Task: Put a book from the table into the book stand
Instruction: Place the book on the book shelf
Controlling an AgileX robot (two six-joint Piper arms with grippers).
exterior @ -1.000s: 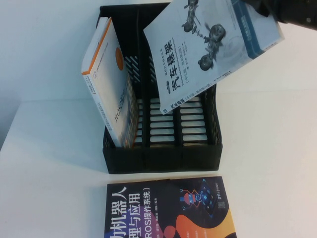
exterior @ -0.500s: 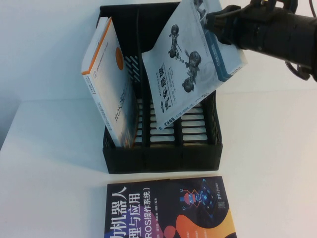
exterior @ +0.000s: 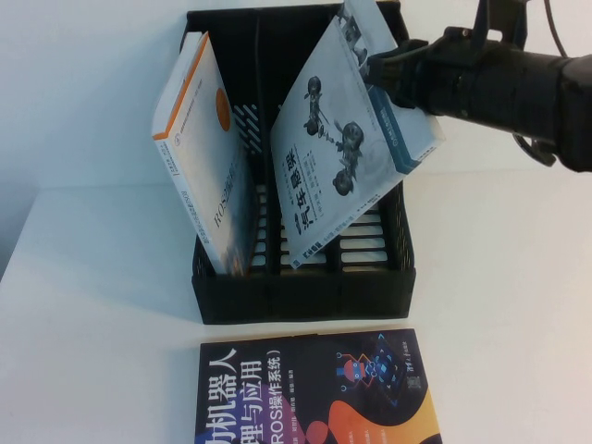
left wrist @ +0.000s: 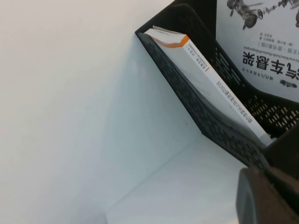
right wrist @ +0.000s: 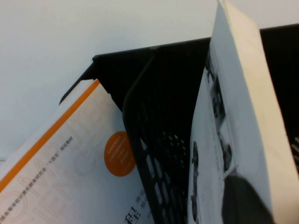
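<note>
1. Right gripper (exterior: 387, 81): it sits at the end of the black right arm, which reaches in from the right side of the high view, above the rear right of the stand. Its jaws are closed to a narrow gap on the upper edge of the large thick white paperback book with black Chinese title and grey car-part pictures (exterior: 338, 148), close to its blue-grey edge strip.

2. Held book: it hangs down and to the robot's left from the right gripper, tilted. Its long axis slopes from the gripped upper corner at the rear right down to the lower corner at the front. That lower corner appears to be inside the middle compartment of the black plastic three-compartment book stand (exterior: 305, 294), near the slotted bottom; contact with the bottom cannot be confirmed.

3. Governing relation: the book lies below the right gripper and over the middle divider zone. In my judgement the next move must bring the long axis more upright and lower it between the dividers.

4. Neighbouring items: a thick white book with an orange band and circle (exterior: 205, 148) leans in the left compartment. A dark book with orange-purple cover art (exterior: 314, 388) lies flat on the plain white tabletop (exterior: 92, 324), just in front of the stand.

5. Left gripper (left wrist: 268, 196): it shows only as a dark shape in the left wrist view, low beside the stand's left wall; the opening cannot be determined. The right arm is the working arm.
</note>
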